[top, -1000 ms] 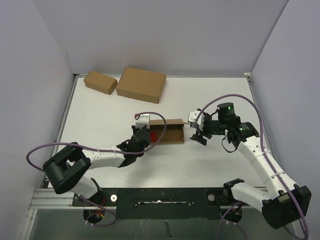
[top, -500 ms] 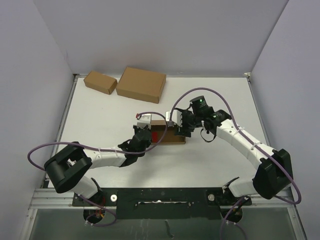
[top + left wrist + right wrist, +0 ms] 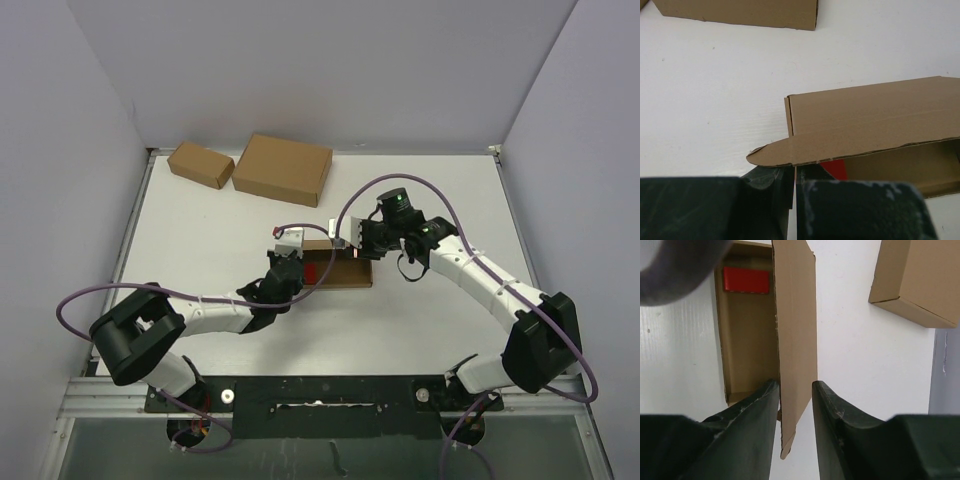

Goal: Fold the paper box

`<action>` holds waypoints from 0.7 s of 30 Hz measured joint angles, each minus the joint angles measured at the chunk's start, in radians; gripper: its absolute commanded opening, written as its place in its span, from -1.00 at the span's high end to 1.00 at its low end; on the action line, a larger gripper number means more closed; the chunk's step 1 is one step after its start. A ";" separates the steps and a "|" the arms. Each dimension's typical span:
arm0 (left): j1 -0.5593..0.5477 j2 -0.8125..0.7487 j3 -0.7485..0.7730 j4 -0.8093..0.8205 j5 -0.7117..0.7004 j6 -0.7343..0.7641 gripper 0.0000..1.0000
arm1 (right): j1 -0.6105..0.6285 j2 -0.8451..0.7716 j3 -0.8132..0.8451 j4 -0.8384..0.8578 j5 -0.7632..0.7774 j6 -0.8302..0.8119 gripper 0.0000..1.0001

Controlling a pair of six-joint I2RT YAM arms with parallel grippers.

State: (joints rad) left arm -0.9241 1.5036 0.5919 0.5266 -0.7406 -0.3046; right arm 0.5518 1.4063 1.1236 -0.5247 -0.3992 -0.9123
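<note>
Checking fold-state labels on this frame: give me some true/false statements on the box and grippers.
1. The paper box is closed flat. False: its lid stands open, the inside shows.
2. A red item lies inside the box. True.
3. The right gripper is open with the lid between its fingers. True.
4. Three other cardboard boxes lie beyond it. False: two, a small box and a larger box.
5. The left gripper is at the box's right end. False: its left end, seen from above.

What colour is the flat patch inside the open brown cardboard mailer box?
Red patch; clearest in right wrist view.
</note>
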 measured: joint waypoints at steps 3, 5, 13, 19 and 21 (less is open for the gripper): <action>0.000 0.000 0.000 0.000 0.001 -0.001 1.00 | 0.000 0.000 0.000 0.001 0.002 -0.002 0.38; 0.000 0.000 0.000 0.000 0.003 -0.001 1.00 | 0.000 0.000 0.000 0.002 0.004 -0.005 0.47; 0.000 0.000 0.000 0.000 0.009 -0.002 1.00 | 0.000 0.000 -0.013 0.010 0.007 -0.017 1.00; 0.000 0.000 0.000 -0.001 0.009 -0.002 1.00 | 0.000 -0.002 -0.026 0.013 0.003 -0.025 1.00; 0.000 0.000 0.000 -0.001 0.010 -0.002 0.91 | 0.000 -0.006 -0.035 0.018 0.002 -0.028 1.00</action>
State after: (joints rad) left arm -0.9241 1.5032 0.5919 0.5255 -0.7307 -0.3069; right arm 0.5518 1.3998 1.0885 -0.5068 -0.3969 -0.9401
